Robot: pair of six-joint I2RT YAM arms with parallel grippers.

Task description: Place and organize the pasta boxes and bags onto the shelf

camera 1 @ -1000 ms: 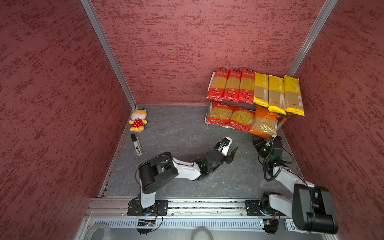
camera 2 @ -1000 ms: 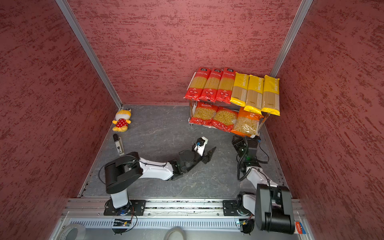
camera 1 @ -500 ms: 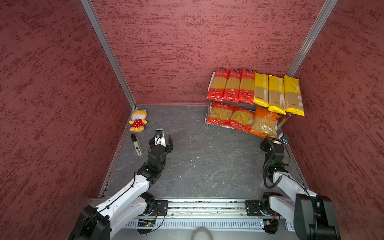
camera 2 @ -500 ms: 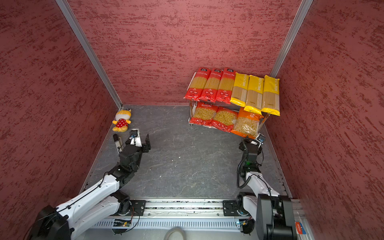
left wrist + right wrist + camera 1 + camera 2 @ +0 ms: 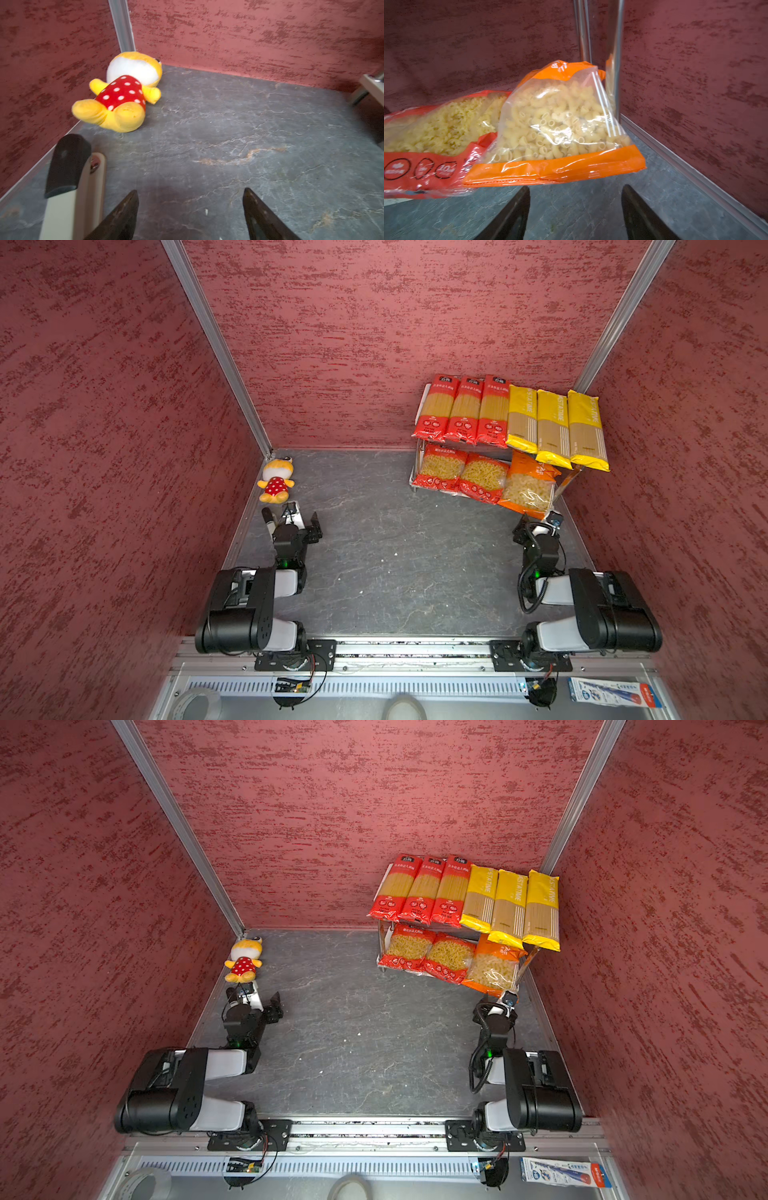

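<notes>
Blue-white flat pack (image 5: 611,693): lies on the metal rail at the lower right of both top views, outside the work floor.
Floor (image 5: 395,564): grey, stone-patterned, walled in by red textured panels.
Left gripper (image 5: 190,191): lower left of centre in both top views, low over the floor. Its jaws are spread wide with only bare floor between them.
Right gripper (image 5: 575,187): right of centre in both top views, pointing at the shelf. Its jaws are spread apart and grasp nothing.
Black-capped cream stick (image 5: 68,162): lies on the floor just beside the left gripper, along the left wall.
Plush toy (image 5: 274,483): yellow, in a red dotted dress, on its back in the far left corner.
Shelf (image 5: 614,37): two-tier chrome rack in the far right corner, upper right of both top views.
Orange bag (image 5: 528,489): on the lower tier at its right end. It tilts forward, with its front edge just ahead of the right gripper, not touching it.
Two short red bags (image 5: 461,475): curly pasta, side by side on the lower tier, left of the orange bag.
Three long red bags (image 5: 463,410): spaghetti, side by side on the left half of the upper tier.
Three long yellow bags (image 5: 555,427): on the right half of the upper tier, overhanging its front edge.
</notes>
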